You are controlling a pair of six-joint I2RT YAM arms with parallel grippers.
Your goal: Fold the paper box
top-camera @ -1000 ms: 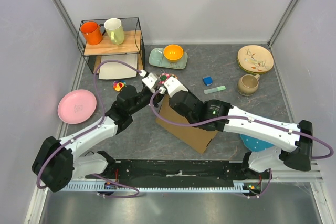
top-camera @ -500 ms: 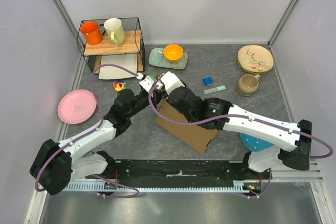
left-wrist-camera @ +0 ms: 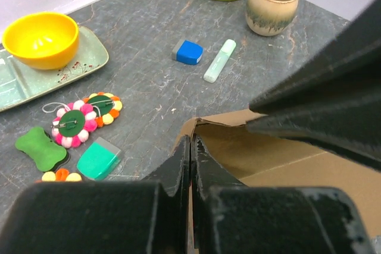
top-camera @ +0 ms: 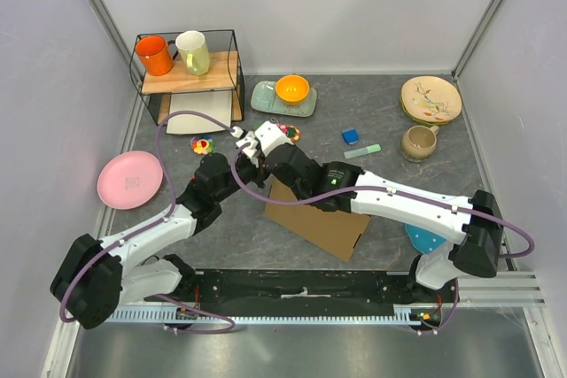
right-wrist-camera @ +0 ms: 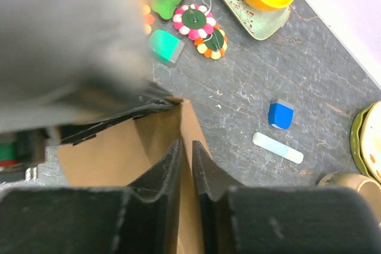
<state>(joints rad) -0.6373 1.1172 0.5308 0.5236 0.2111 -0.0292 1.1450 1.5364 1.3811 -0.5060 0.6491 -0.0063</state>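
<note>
Swinging leftward since earlier, right end effector (right-wrist-camera: 186,147) is straddling the far-left wall of the paper box (top-camera: 323,219), fingers (right-wrist-camera: 172,168) narrowly apart, grip unclear; left end effector (left-wrist-camera: 190,144), pinched together, is hovering beside that corner on the counter (top-camera: 399,185).

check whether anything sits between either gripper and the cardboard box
Nothing visible does. The right gripper straddles the top edge of a paper box wall, and the shut left gripper sits right at the box's far corner.
</note>
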